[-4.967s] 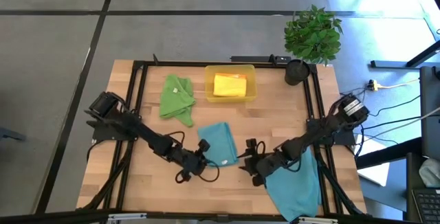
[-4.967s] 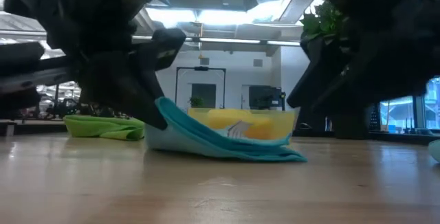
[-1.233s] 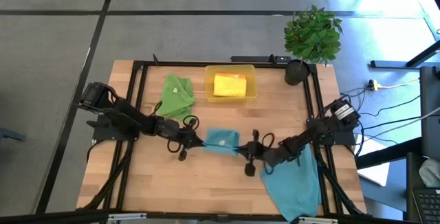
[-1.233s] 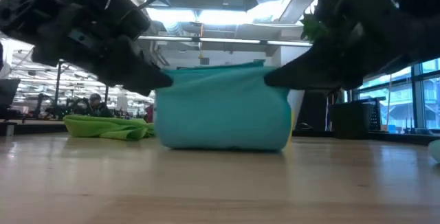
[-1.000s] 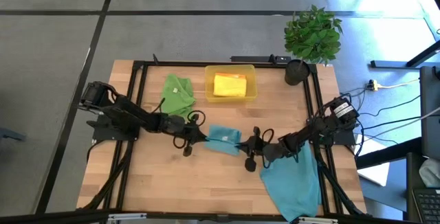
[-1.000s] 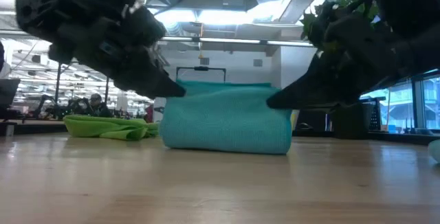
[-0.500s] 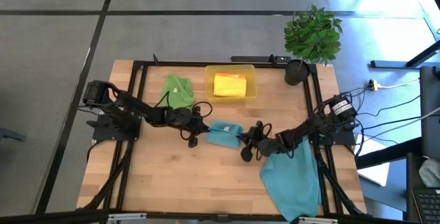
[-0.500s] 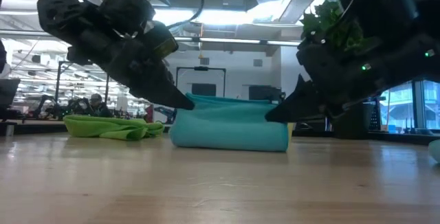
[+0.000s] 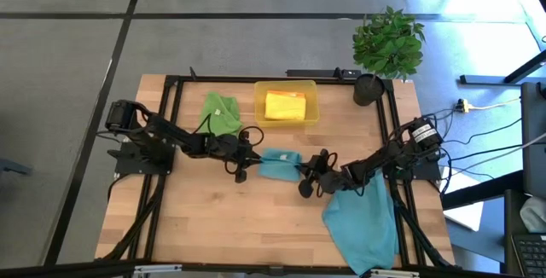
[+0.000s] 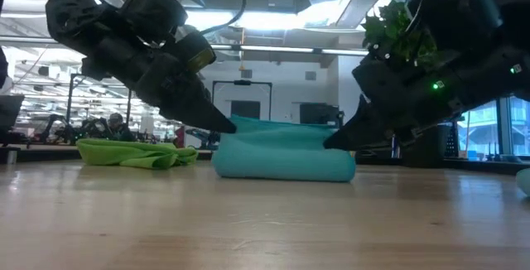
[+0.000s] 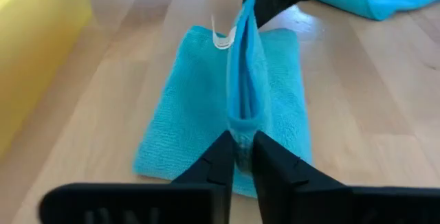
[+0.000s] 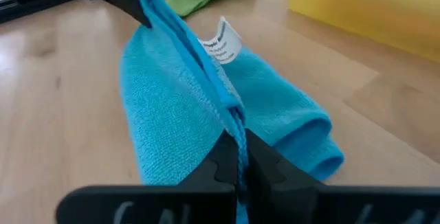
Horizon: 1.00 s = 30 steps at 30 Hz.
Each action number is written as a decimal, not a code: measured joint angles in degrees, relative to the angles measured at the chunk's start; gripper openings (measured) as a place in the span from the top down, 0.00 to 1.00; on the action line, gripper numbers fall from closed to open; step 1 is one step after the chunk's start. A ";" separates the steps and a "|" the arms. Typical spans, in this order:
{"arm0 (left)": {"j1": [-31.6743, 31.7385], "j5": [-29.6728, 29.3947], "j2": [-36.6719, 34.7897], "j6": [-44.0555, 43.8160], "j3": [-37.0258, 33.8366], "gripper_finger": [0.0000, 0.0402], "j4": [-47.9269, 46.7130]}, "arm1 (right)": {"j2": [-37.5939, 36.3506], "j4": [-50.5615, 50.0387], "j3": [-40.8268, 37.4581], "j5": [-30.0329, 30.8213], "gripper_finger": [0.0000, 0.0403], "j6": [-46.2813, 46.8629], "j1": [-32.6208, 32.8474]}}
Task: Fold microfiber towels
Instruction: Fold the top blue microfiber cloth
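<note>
Centrally on the table (image 9: 205, 227): folded teal towel (image 9: 277, 165), pinched at opposite ends by left gripper (image 9: 253, 160) and right gripper (image 9: 300, 170), both clamped on its raised edge. Nearby: green towel (image 9: 220, 112), yellow tray (image 9: 258, 112), second teal towel (image 9: 363, 222), potted plant (image 9: 388, 43).

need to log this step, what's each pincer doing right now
Left pincer: closed on one end of the teal towel.
Right pincer: closed on the opposite end of the same towel.
</note>
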 joint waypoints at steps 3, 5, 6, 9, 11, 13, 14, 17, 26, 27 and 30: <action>0.00 -1.68 -0.03 0.02 0.62 0.83 0.20 | 0.00 -2.27 -0.02 3.52 0.99 3.49 -0.35; 0.00 -1.81 -0.06 0.00 0.93 0.79 0.35 | 0.04 -2.82 -0.02 4.99 0.99 4.85 -0.91; 0.00 -1.83 -0.06 -0.02 1.06 0.78 0.35 | 0.04 -2.83 -0.02 5.83 0.99 5.31 -1.22; -0.27 -1.82 -0.07 -0.26 1.37 0.76 0.43 | 0.04 -2.79 -0.02 6.19 0.99 6.60 -2.32; -0.85 -1.85 -0.26 -0.33 1.37 0.75 0.40 | 0.04 -2.78 -0.02 6.19 0.98 7.29 -2.85; -1.70 -1.83 -0.32 -0.35 1.40 0.75 0.46 | 0.04 -2.85 -0.02 6.19 0.96 8.24 -3.47; -2.17 -1.83 -0.32 -0.35 1.40 0.75 0.46 | 0.04 -2.97 -0.02 6.19 0.96 8.27 -3.78; -3.76 -3.48 -0.33 -0.35 1.40 0.75 1.18 | 0.04 -3.98 0.00 6.02 0.98 8.30 -4.95; -8.84 -8.81 -0.32 -0.34 1.40 0.75 1.14 | 0.04 -4.48 0.01 4.09 0.96 8.69 -6.93; -9.17 -9.60 -0.34 -0.16 1.40 0.75 1.17 | 0.04 -4.62 0.02 4.07 0.96 8.69 -7.11; -9.53 -11.87 0.00 0.94 1.40 0.75 1.59 | 0.04 -4.86 0.02 3.75 0.97 8.45 -7.23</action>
